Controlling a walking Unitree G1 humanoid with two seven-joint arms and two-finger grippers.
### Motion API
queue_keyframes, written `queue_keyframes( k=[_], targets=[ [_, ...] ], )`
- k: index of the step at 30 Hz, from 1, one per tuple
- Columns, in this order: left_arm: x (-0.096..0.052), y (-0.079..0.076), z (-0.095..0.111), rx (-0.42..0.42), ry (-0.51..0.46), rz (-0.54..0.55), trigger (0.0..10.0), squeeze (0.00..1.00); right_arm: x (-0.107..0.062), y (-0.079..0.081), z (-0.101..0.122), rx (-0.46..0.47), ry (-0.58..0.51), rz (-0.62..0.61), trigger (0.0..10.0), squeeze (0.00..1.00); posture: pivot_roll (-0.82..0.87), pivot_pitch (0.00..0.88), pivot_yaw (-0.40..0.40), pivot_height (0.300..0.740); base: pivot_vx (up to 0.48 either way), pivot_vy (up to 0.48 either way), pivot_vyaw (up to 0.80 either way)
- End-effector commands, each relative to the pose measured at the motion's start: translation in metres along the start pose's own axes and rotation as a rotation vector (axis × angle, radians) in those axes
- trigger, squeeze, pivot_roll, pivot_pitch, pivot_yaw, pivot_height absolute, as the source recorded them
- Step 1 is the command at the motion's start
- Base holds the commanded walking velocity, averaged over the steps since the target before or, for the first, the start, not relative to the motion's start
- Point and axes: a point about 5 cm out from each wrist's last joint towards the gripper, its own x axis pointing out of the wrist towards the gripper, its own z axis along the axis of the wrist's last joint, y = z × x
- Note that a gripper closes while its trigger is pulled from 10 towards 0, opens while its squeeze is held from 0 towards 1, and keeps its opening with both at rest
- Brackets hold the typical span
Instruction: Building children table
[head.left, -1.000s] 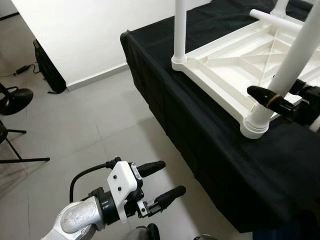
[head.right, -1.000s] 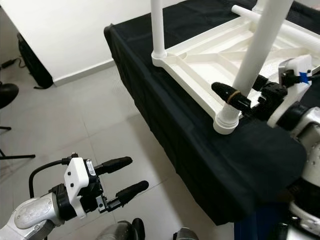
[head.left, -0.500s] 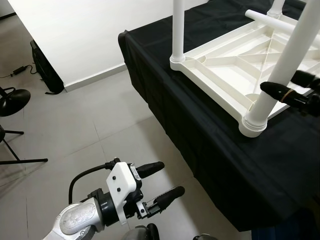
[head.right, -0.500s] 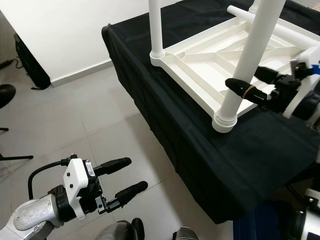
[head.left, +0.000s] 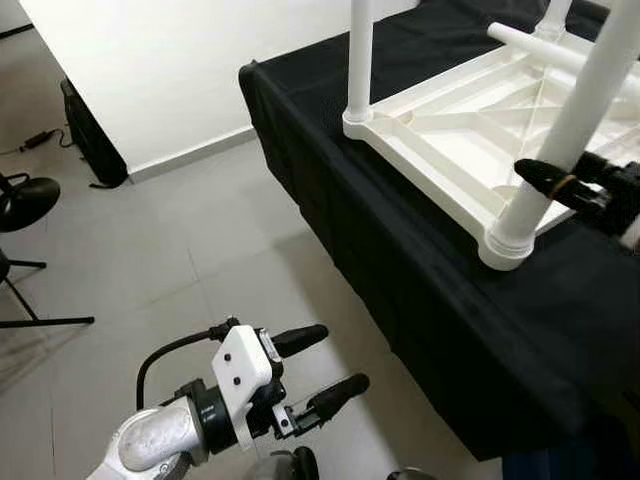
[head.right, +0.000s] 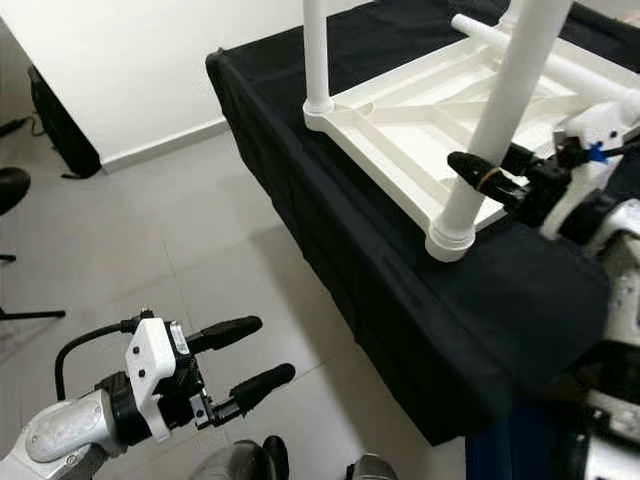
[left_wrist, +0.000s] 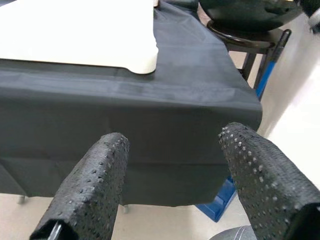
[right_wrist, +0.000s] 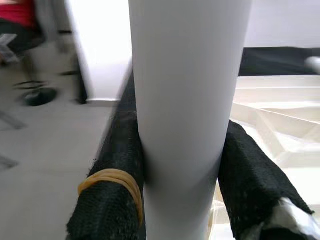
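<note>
White children's table (head.left: 470, 130) lies upside down on the black-draped bench (head.left: 420, 260) at the right of the scene, ribbed underside facing up, its near corner close to the bench's near-left edge. Near leg (head.right: 500, 120) stands in the socket at that corner, leaning slightly; my right gripper (head.right: 490, 180) is clamped around it low on the shaft, just above the socket collar (yellow rubber band visible on one finger (right_wrist: 107, 200), both pads pressed flat against the white tube). A second leg (head.left: 359, 55) stands upright in the far-left corner socket. A loose white tube (head.right: 540, 55) lies across the far part of the underside. My left gripper (head.left: 320, 368) is out over the grey tile floor (head.left: 180, 240), near-left, well apart from the bench, fingers spread with nothing between them; in its wrist view it faces the cloth's hanging side. White wall (head.left: 170, 60) far left, with a dark bag (head.left: 95, 135) at its base and a black stand (head.left: 25, 200) at the left edge.
</note>
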Motion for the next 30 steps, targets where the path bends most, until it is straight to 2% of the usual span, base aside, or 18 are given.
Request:
queue_keyframes(
  k=[1,2,5,6,7,8,9,12,13,14,15,16,17,18,19,22,24,30],
  targets=[
    [-0.002,-0.001,-0.003,-0.010,0.016,-0.005,10.0,0.00,-0.004,0.006,-0.021,-0.010,0.131,-0.190,0.0,0.00,-0.04,0.216,0.031,0.740,0.000,0.000,0.00],
    [-0.002,-0.001,-0.003,-0.010,0.016,-0.005,10.0,0.00,-0.004,0.006,-0.021,-0.010,0.131,-0.190,0.0,0.00,-0.04,0.216,0.031,0.740,0.000,0.000,0.00],
    [0.000,-0.002,-0.003,-0.013,0.012,-0.013,10.0,0.00,-0.009,0.042,-0.043,0.053,0.234,-0.504,0.0,0.00,-0.05,0.214,0.036,0.740,0.000,0.000,0.00],
    [0.001,-0.002,-0.004,-0.014,0.011,-0.016,10.0,0.00,-0.011,0.051,-0.046,0.074,0.250,-0.556,0.0,0.00,-0.05,0.214,0.036,0.740,0.000,0.000,0.00],
    [0.001,-0.002,-0.004,-0.014,0.011,-0.016,10.0,0.00,-0.011,0.051,-0.046,0.074,0.250,-0.556,0.0,0.00,-0.05,0.214,0.036,0.740,0.000,0.000,0.00],
    [0.002,-0.002,-0.003,-0.013,0.009,-0.020,10.0,0.00,-0.008,0.063,-0.049,0.108,0.257,-0.572,0.0,0.00,-0.05,0.214,0.036,0.740,0.000,0.000,0.00],
    [0.002,-0.002,-0.003,-0.013,0.009,-0.020,10.0,0.00,-0.008,0.063,-0.049,0.108,0.257,-0.572,0.0,0.00,-0.05,0.214,0.036,0.740,0.000,0.000,0.00],
    [0.003,-0.002,-0.003,-0.013,0.007,-0.024,10.0,0.00,0.003,0.080,-0.049,0.163,0.243,-0.522,0.0,0.00,-0.04,0.210,0.033,0.740,0.000,0.000,0.00],
    [0.003,-0.001,-0.003,-0.011,0.007,-0.021,10.0,0.00,0.008,0.085,-0.047,0.181,0.227,-0.507,0.6,0.00,-0.04,0.209,0.033,0.740,0.000,0.000,0.00],
    [0.003,-0.001,-0.003,-0.011,0.007,-0.021,10.0,0.00,0.008,0.085,-0.047,0.181,0.227,-0.507,0.6,0.00,-0.04,0.209,0.033,0.740,0.000,0.000,0.00],
    [0.002,-0.001,-0.003,-0.010,0.008,-0.019,10.0,0.00,0.011,0.088,-0.044,0.186,0.215,-0.484,4.0,0.00,-0.04,0.209,0.033,0.740,0.000,0.000,0.00],
    [0.002,-0.001,-0.003,-0.010,0.009,-0.017,10.0,0.00,0.013,0.088,-0.042,0.189,0.197,-0.465,10.0,0.00,-0.04,0.209,0.032,0.740,0.000,0.000,0.00],
    [0.002,-0.001,-0.004,-0.011,0.009,-0.018,10.0,0.00,0.014,0.089,-0.040,0.190,0.188,-0.448,10.0,0.39,-0.04,0.208,0.031,0.740,0.000,0.000,0.00],
    [0.002,-0.001,-0.004,-0.011,0.009,-0.018,10.0,0.00,0.014,0.089,-0.040,0.190,0.188,-0.448,10.0,0.39,-0.04,0.208,0.031,0.740,0.000,0.000,0.00],
    [0.002,-0.002,-0.004,-0.012,0.010,-0.018,10.0,0.00,0.015,0.089,-0.038,0.201,0.179,-0.426,10.0,1.00,-0.04,0.208,0.031,0.740,0.000,0.000,0.00],
    [0.002,-0.001,-0.004,-0.012,0.009,-0.019,10.0,0.00,0.016,0.086,-0.030,0.229,0.137,-0.376,10.0,1.00,-0.04,0.207,0.032,0.740,0.000,0.000,0.00],
    [0.002,-0.001,-0.003,-0.011,0.007,-0.019,10.0,0.00,0.015,0.075,-0.014,0.179,0.070,-0.281,10.0,1.00,-0.04,0.206,0.032,0.740,0.000,0.000,0.00],
    [0.002,-0.002,-0.003,-0.012,0.007,-0.022,10.0,0.00,0.011,0.057,-0.002,0.106,0.028,-0.112,10.0,1.00,-0.04,0.208,0.034,0.740,0.000,0.000,0.00]
  ],
)
